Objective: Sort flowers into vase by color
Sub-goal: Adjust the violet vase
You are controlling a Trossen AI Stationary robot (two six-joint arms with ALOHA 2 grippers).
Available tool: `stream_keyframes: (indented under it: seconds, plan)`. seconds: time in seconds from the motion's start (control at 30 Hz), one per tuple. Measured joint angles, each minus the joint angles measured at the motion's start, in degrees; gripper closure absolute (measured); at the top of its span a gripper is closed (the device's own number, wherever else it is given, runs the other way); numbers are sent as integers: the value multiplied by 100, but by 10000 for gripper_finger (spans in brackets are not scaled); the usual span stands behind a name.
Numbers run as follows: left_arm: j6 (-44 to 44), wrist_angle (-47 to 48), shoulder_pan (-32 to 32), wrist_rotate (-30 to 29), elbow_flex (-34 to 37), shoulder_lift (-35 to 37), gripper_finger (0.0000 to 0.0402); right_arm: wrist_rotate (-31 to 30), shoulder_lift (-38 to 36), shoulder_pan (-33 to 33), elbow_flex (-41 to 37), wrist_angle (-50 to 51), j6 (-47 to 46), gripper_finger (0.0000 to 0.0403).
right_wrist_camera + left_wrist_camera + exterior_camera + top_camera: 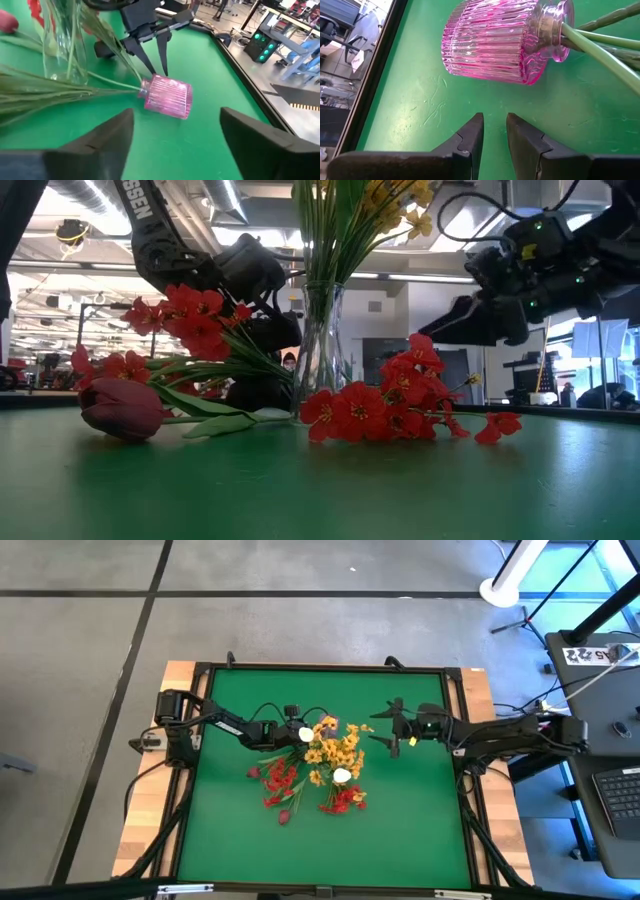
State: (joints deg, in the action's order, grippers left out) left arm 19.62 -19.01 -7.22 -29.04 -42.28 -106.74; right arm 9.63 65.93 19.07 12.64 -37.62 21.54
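A pink ribbed glass vase lies on its side on the green mat, with green stems sticking out of its neck. My left gripper stands just short of the vase's side, its fingers a narrow gap apart and touching nothing. My right gripper hovers wide open on the vase's other side with nothing between its fingers. A clear glass vase stands upright holding yellow flowers. Red flowers and a maroon bud lie on the mat.
More red flowers lie on the mat left of the clear vase, and white buds show among the blossoms. The mat's dark frame runs along the far side. Bare mat lies toward the near right.
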Motion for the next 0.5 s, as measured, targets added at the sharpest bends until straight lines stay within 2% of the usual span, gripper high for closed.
stream_keyframes:
  seconds: [0.1, 0.23, 0.5]
  plan:
    - [9, -45, 0, 1, 2, -2, 321, 3, 407, -1, 0, -309, 186, 75]
    - [26, -84, 0, 2, 7, -2, 321, -121, 948, -279, 81, -672, 611, 60]
    - [54, -117, -11, 2, 7, -2, 321, -1549, 2051, -1038, 834, -691, 1838, 59]
